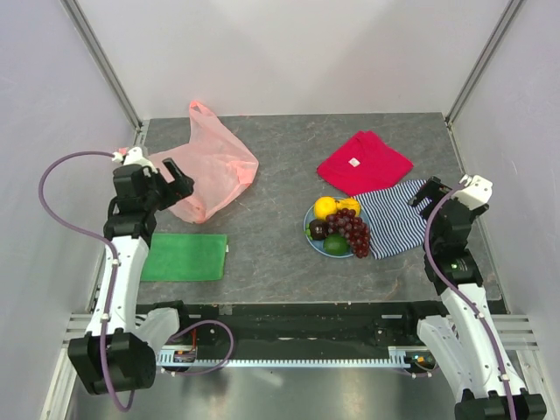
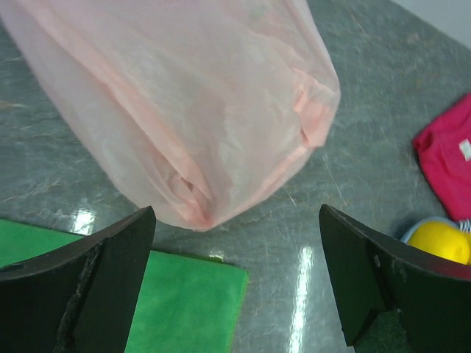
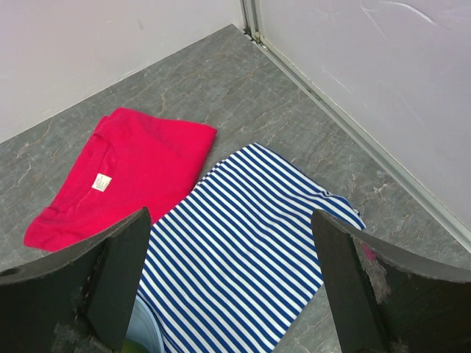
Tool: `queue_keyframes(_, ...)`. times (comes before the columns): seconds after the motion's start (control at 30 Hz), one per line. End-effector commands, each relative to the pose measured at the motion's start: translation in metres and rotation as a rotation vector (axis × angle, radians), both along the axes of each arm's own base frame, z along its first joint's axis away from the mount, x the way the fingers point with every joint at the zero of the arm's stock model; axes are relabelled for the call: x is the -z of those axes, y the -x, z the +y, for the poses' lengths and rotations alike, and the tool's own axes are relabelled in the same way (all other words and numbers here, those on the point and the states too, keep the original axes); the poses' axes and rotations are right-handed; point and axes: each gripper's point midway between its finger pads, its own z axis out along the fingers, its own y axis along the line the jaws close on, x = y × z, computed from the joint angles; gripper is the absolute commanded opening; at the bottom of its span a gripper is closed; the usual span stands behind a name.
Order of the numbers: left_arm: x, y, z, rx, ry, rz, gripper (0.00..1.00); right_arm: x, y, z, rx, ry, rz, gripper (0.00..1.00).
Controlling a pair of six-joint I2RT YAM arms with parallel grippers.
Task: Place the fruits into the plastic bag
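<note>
Holding my left pincer [image 2: 235, 213] and right pincer [image 3: 229, 215] open, empty; risk: crinkly pink plastic bag [image 2: 184, 110] lies collapsed, fruits [image 1: 339, 226] may miss.

Red cloth [image 1: 363, 162], striped cloth [image 1: 394, 219], green cloth [image 1: 185, 256]

Translucent pink plastic bag [image 1: 210, 171]; plain green folded cloth [image 1: 185, 256]; red shirt [image 1: 363, 162]; blue-and-white striped cloth [image 1: 389, 214]; dark red grape bunch [image 1: 353, 232]; yellow-orange citrus [image 1: 325, 207]; green avocado [image 1: 337, 244]; grey marbled table [image 1: 280, 149].

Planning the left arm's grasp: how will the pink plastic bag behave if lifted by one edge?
Probably floppy: the plastic bag lies collapsed and creased flat. Likely very light, being thin and translucent. Pushed, it may slide or bunch on the smooth table.
</note>
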Motion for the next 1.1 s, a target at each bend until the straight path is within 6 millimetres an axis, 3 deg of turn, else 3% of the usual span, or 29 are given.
queue_keyframes(0.0,-0.008,-0.008,0.025,-0.124,0.152,-0.055,0.99,-0.027,0.001,-0.001,0.01,-0.002,-0.071,0.98)
queue_keyframes(0.2,0.032,-0.016,0.052,-0.211,0.232,0.024,0.95,-0.029,0.002,0.0,0.006,-0.011,-0.08,0.98)
queue_keyframes(0.33,0.074,-0.027,0.068,-0.261,0.298,0.142,0.86,-0.031,0.0,0.001,-0.001,-0.014,-0.085,0.98)
queue_keyframes(0.47,0.094,-0.041,0.078,-0.256,0.302,0.197,0.82,-0.032,-0.001,0.003,-0.013,-0.017,-0.085,0.98)
queue_keyframes(0.73,0.124,-0.053,0.088,-0.242,0.255,0.272,0.86,-0.036,0.0,0.004,-0.02,-0.022,-0.099,0.98)
queue_keyframes(0.9,0.156,-0.06,0.086,-0.205,0.312,0.34,0.86,-0.037,0.001,0.006,-0.031,-0.022,-0.105,0.98)
queue_keyframes(1.07,0.158,-0.074,0.086,-0.167,0.321,0.334,0.86,-0.039,0.002,0.007,-0.037,-0.024,-0.112,0.98)
